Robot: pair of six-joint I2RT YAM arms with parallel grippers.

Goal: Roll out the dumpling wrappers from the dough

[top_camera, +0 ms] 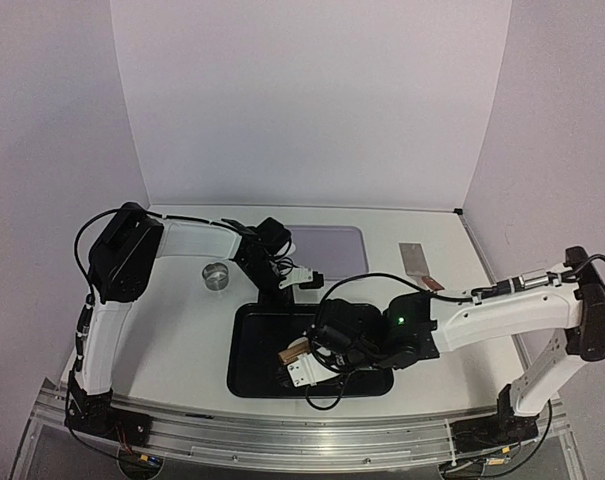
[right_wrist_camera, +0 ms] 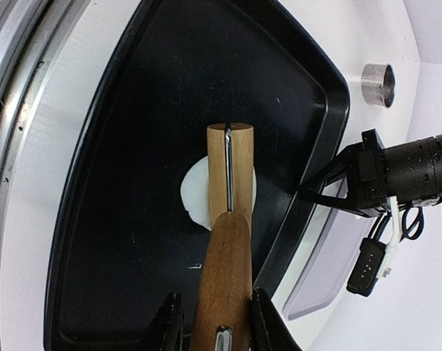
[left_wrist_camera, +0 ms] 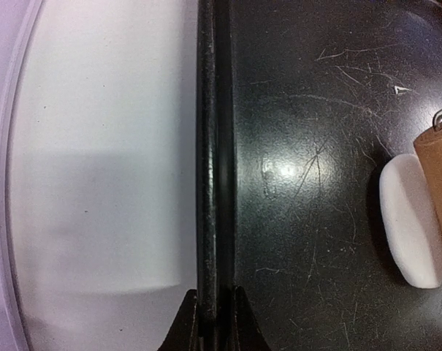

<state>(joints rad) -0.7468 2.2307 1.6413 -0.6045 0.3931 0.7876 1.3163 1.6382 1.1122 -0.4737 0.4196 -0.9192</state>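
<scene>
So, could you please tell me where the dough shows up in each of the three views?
Top external: barely visible, mostly hidden under the right gripper.
Left wrist: dough at right edge, beside the wooden roller.
Right wrist: dough at centre, under the roller.
Shared landmark: the black tray.

We see white dough (right_wrist_camera: 195, 194), a tan wooden rolling pin (right_wrist_camera: 241, 172), and a black tray (right_wrist_camera: 133, 146) (scored with pale scratches).

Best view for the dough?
Left wrist: dough is large and sharp on the tray, one edge under the roller. Right wrist: roller covers its middle. Top: the right arm hides most of it.
</scene>
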